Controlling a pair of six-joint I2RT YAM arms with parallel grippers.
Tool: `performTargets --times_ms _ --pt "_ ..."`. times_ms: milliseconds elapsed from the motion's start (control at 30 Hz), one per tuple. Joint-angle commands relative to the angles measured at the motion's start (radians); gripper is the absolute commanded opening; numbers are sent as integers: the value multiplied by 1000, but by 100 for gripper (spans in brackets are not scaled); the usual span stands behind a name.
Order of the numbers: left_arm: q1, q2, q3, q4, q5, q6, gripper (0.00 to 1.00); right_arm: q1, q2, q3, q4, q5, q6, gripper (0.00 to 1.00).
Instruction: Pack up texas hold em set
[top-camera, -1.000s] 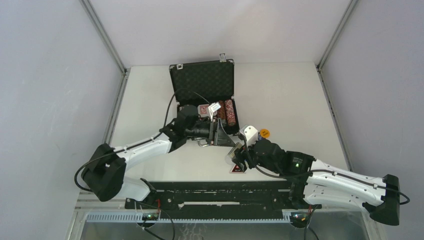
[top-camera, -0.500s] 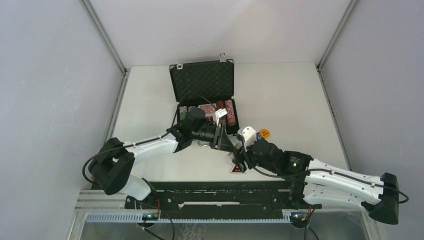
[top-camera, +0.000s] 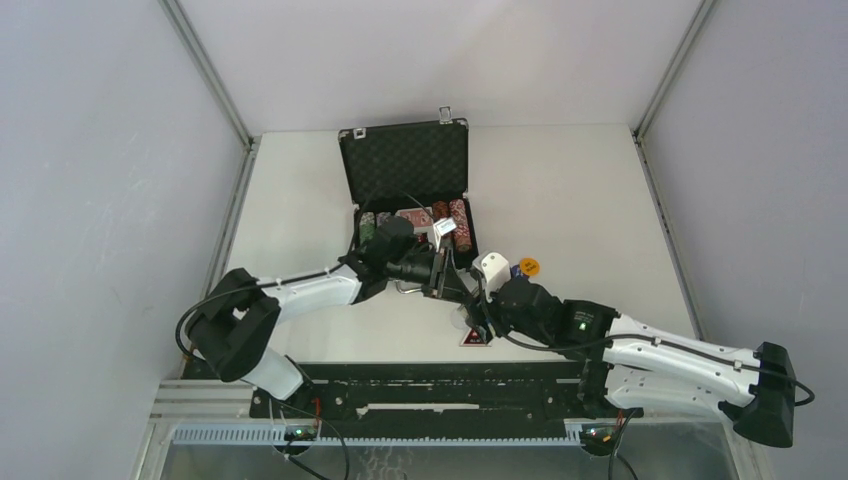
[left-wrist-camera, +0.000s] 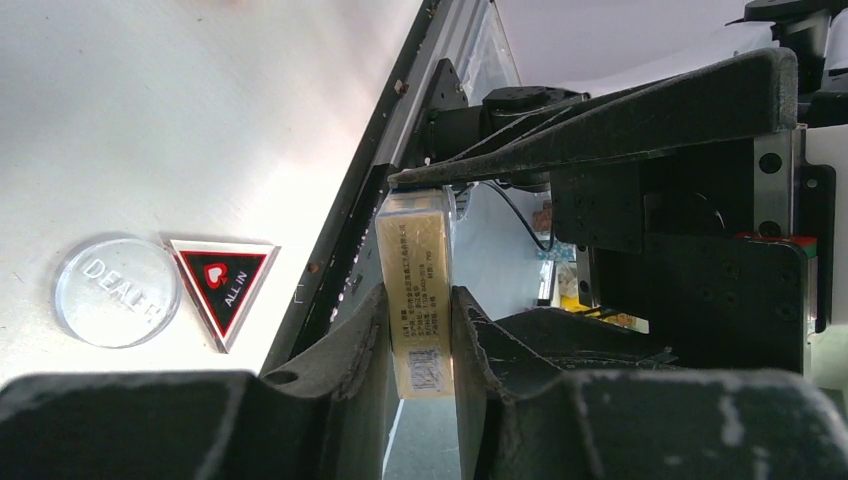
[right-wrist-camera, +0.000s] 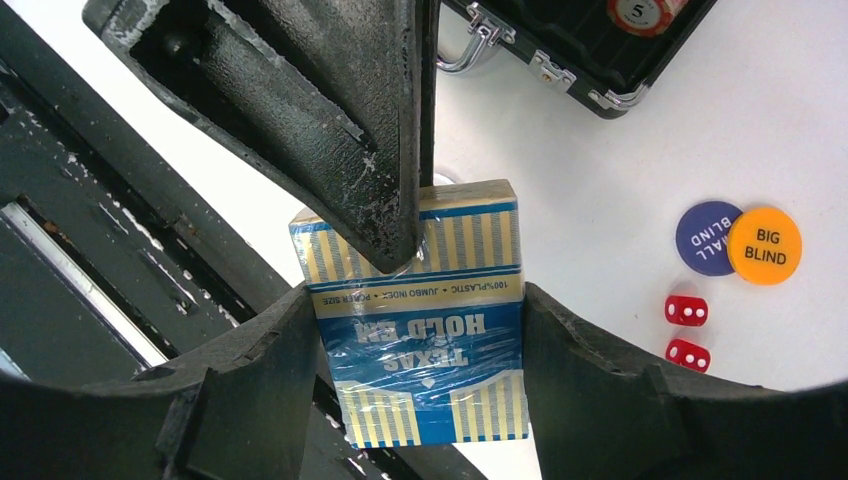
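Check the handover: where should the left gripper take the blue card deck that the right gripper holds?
Grip the free end of the blue card deck, beyond the right gripper, pinching across its two broad faces. The right fingers occupy the narrow long edges, so only the flat faces are open. Come in from that end, as the left gripper does now.

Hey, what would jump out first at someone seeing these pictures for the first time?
First, the blue card deck, pinched by both grippers at once just in front of the case: the right gripper across its width, the left gripper across its broad faces. Behind it the black case lies open mid-table, with chip stacks in its base. Round tokens and two red dice lie loose on the table beside the case.
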Motion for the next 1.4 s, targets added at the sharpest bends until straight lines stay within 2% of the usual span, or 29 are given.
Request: performTargets --times_ms 0,33,100,200,400,533,700,867,1067,1367 --pt "6 1 35 98 11 -18 0 -26 5 12 117 -4 20 65" --pt "16 -1 29 115 5 -34 0 -33 5 8 116 0 21 73" --pt "51 -4 16 143 -18 -54 0 -44 1 2 113 6 23 79" --pt "103 4 -5 169 -48 -67 0 -61 -24 -15 117 3 17 79" --pt "199 37 -87 352 -53 -181 0 -127 -91 -43 128 -23 8 81" --pt "246 22 -110 372 -80 -206 0 -175 -101 -45 143 -24 21 81" --pt "314 -44 -155 369 -199 -222 0 -240 -108 -76 178 -12 46 81" --pt "325 -160 -192 265 -399 -165 0 -299 -91 -95 210 -69 43 81" --pt "336 -299 -211 106 -561 -95 0 -334 -40 -103 245 -117 30 81" --pt "374 -400 -316 47 -730 -83 0 -352 9 -121 280 -139 29 80"
